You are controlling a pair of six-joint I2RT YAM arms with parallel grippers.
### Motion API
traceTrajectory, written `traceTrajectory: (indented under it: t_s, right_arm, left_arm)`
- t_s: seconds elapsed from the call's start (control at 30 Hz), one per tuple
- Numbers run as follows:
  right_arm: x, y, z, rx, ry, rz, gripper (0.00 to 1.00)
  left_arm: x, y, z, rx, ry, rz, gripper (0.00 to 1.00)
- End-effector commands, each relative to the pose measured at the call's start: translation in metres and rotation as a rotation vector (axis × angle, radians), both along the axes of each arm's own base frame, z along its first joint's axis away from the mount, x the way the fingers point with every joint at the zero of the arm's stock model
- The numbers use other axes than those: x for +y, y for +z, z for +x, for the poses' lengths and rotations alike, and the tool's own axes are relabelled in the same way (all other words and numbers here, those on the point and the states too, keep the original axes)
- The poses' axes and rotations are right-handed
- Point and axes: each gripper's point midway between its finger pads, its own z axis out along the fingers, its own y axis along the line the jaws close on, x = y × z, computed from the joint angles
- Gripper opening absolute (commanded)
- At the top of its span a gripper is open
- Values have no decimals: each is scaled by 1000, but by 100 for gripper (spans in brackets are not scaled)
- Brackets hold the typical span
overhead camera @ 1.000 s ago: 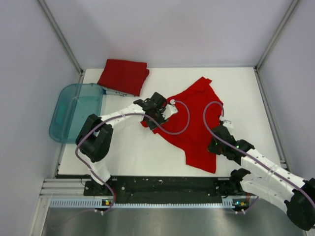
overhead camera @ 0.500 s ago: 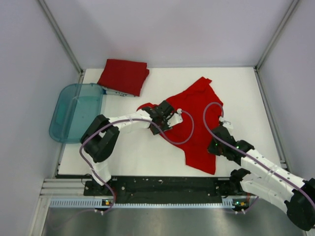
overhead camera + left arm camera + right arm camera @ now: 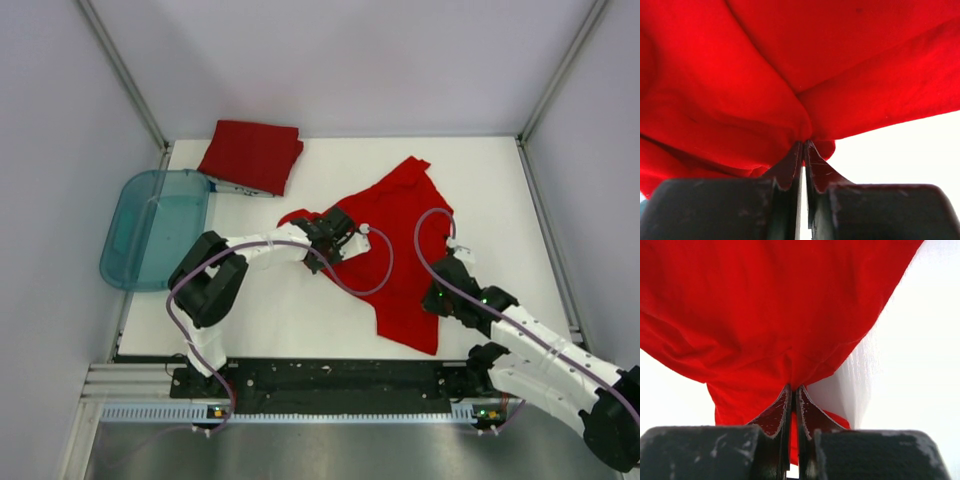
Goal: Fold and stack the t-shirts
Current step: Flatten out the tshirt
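Left end effector (image 3: 803, 146) clenched on a pinch of the loose red t-shirt (image 3: 400, 215), fingers nearly together, cloth gathered into a tight pucker right at their tips. From above, placed at that shirt's left edge, near the middle of the white tabletop (image 3: 270, 300), arm reaching in from the lower left, cable looping over the fabric.

Right end effector (image 3: 793, 388) likewise clamped on the same garment, jaws all but touching. Red cloth bunched between the tips and filling the upper left of the wrist view, bare white surface to the right. Seen from overhead, positioned at the shirt's right side, low along its edge.

Loose red t-shirt unfolded and creased, spread unevenly across the centre-right of the tabletop. One corner pointing toward the far edge, a narrow tail running toward the near edge between the two arms, a small flap sticking out to the left just beyond the left end effector. Gripped at two points, otherwise lying on the surface as far as the top view allows. Whether raised a little at the pinches, cannot tell.

Folded red t-shirt (image 3: 252, 155) at the far-left corner of the tabletop, a flat rough rectangle, well apart from both arms. Translucent teal tub (image 3: 128, 262) at the left edge, just beside that folded piece.
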Motion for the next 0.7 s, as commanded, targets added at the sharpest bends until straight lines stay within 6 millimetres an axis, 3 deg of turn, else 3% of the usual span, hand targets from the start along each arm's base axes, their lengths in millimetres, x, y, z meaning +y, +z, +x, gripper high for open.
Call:
traceTrajectory:
  t_s: [0.0, 0.1, 0.17, 0.27, 0.37, 0.47, 0.57, 0.67]
  right_arm:
    - [-4, 8, 7, -43, -23, 7, 0]
    - [-7, 15, 10, -64, -37, 28, 0]
    - [-8, 31, 16, -105, -43, 51, 0]
    - [-17, 68, 25, -191, -55, 61, 0]
    - [-29, 125, 30, -306, -68, 41, 0]
    - [-34, 185, 29, -441, -49, 55, 0]
    - [-35, 241, 24, -569, -10, 91, 0]
    - [-35, 279, 16, -650, 37, 105, 0]
  left_arm:
    - [6, 19, 8, -41, 15, -10, 0]
    - [14, 31, 14, -74, 31, 5, 0]
    - [22, 54, 24, -137, 57, 13, 0]
    - [34, 113, 36, -229, 103, -35, 0]
    - [56, 185, 43, -377, 162, -60, 0]
    - [80, 250, 41, -555, 189, -75, 0]
    - [106, 302, 33, -701, 225, -68, 0]
    - [136, 358, 25, -876, 313, -69, 0]
